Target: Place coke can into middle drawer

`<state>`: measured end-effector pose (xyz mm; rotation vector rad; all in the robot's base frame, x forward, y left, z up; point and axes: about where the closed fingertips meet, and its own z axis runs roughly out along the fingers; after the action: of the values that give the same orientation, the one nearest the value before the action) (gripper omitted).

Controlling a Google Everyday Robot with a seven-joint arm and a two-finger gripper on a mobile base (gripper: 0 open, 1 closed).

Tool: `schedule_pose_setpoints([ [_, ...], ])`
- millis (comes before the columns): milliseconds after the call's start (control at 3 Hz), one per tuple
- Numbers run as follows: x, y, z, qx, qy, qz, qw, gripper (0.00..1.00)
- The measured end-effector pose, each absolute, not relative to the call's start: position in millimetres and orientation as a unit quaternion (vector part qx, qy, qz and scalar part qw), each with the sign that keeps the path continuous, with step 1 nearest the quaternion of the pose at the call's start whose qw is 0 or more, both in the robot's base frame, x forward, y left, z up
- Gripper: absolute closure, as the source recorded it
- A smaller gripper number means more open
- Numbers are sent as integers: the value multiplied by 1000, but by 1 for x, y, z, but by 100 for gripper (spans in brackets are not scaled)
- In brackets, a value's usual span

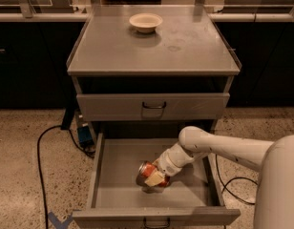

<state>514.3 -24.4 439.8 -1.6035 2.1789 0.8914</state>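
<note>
Speckled floor, dark counters at back, grey cabinet (185, 56) centre frame w/ cream bowl (145, 22) on top. Upper drawer front (153, 106) is closed. Middle drawer (119, 175) is pulled out toward the cam. Arm (218, 147) comes in from frame right and reaches down into it.

Gripper (152, 180) is inside the drawer, roughly mid-floor, clamped on the coke can (145, 169). Can is tilted, silver top pointing up-left, body held across the fingers (157, 177).

Handling, my read: thin alu can, light if empty, heavier + sloshy if full; can't tell which. Walls dent under a hard squeeze, painted skin is slick, and it's round, so it'll roll if let go on its side. Best hold = across mid-body, moderate force; present grip looks about there. Drawer walls are low but should stop a roll.

Hard to make out:
- whether the can's lower end touches the drawer floor or hangs just above it. Shadow under it, no clear gap.
- far finger is hidden behind the can.
- lettering unreadable.
- arm's base is cut off at the right edge.
- cables (42, 147) on the floor left of the cabinet, ends out of view.
</note>
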Motion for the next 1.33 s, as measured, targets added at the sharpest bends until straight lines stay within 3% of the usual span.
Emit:
schedule_pose_setpoints([
  [667,533,-16,406,-524,803,238,154,100],
  [1333,529,-8,360,-536,799,250,110,100],
])
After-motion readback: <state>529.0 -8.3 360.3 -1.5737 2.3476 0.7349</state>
